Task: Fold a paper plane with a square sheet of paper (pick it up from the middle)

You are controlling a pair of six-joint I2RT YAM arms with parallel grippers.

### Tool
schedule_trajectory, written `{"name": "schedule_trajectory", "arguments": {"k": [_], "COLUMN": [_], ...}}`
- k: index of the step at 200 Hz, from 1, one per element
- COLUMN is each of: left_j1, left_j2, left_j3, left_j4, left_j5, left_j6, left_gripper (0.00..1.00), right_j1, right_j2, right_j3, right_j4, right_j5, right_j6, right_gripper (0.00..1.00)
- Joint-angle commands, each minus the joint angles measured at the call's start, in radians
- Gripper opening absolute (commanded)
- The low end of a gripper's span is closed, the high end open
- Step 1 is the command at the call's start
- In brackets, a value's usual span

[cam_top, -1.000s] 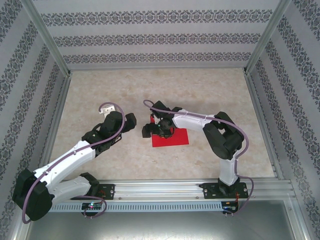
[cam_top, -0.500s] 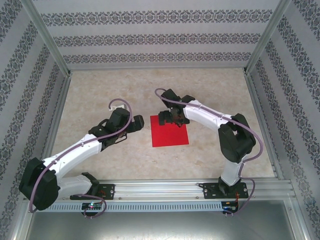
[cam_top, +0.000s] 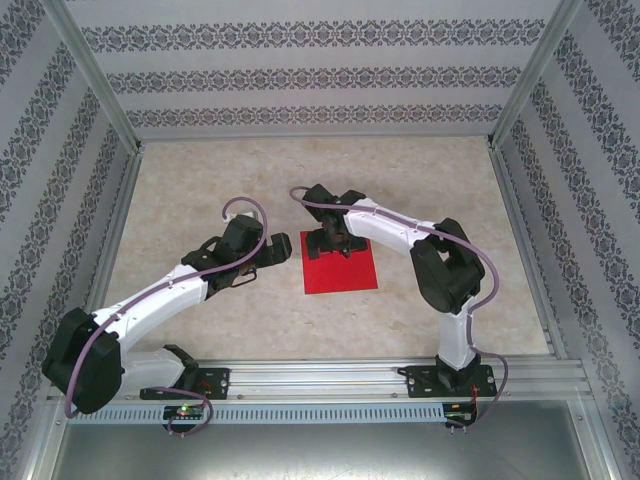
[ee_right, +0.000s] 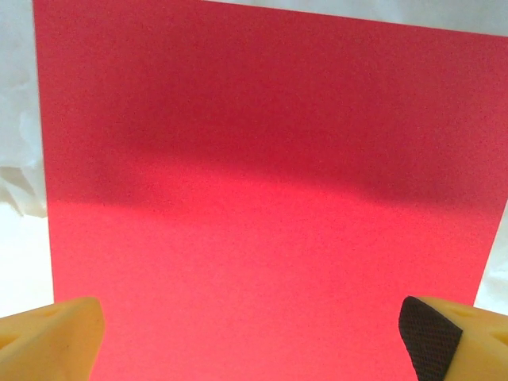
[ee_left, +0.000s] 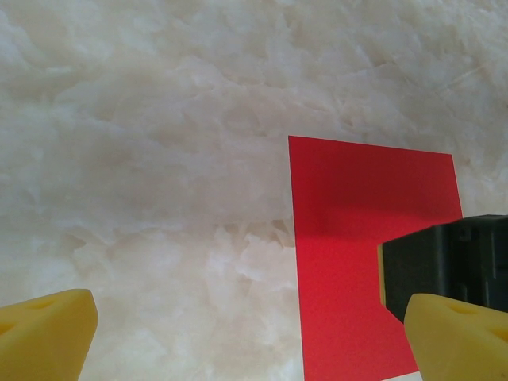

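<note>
1. The square sheet of paper (cam_top: 345,272) lay flat on the table (cam_top: 420,190), about mid-table, between the two arms. It was plain red with no crease visible, so I judged folding as not yet started.
2. The right gripper (cam_top: 330,244) was directly above the sheet, over its far edge rather than its middle. Its jaws were spread wide with nothing between them.
3. In the right wrist view the sheet (ee_right: 262,198) ran the whole way between the fingers. The right gripper (ee_right: 254,341) straddled nearly its full width, with the far edge at the top of the frame.
4. The left gripper (cam_top: 276,250) sat just beside the sheet's left edge, off the paper and pointing toward it. Its jaws were also fully spread and empty.
5. In the left wrist view the sheet (ee_left: 357,238) lay right of centre. Its left edge ran up between the fingers of the left gripper (ee_left: 250,337), and only the right-hand fingertip (ee_left: 456,337) overlapped red.
6. Key relation: the right arm was the nearer one and already above the paper. The middle lay toward the near side from its jaws.
7. The sheet is square, so there was no long axis to align to, only edges roughly square to the table.
8. Risk, as I judged it: a thin flat sheet gives the jaws nothing to bite, so a mid-sheet pinch would need to buckle the paper up.
</note>
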Motion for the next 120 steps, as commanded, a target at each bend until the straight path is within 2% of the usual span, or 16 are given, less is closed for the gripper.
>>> {"name": "schedule_trajectory", "arguments": {"k": [1,63,120], "left_j1": [0.010,0.010,0.010], "left_j2": [0.002,0.013,0.019], "left_j3": [0.031,0.039,0.041], "left_j4": [0.012,0.005,0.004], "left_j5": [-0.001,-0.003,-0.005], "left_j6": [0.012,0.016,0.015], "left_gripper": [1.00,1.00,1.00], "right_j1": [0.001,-0.018,-0.016], "right_j2": [0.055,0.098,0.159], "right_j3": [0.040,0.004,-0.051], "right_j4": [-0.060,-0.012,0.017], "right_j5": [0.037,-0.012,-0.038], "right_j6": [0.009,0.113,0.128], "right_gripper": [0.98,0.97,0.98]}}
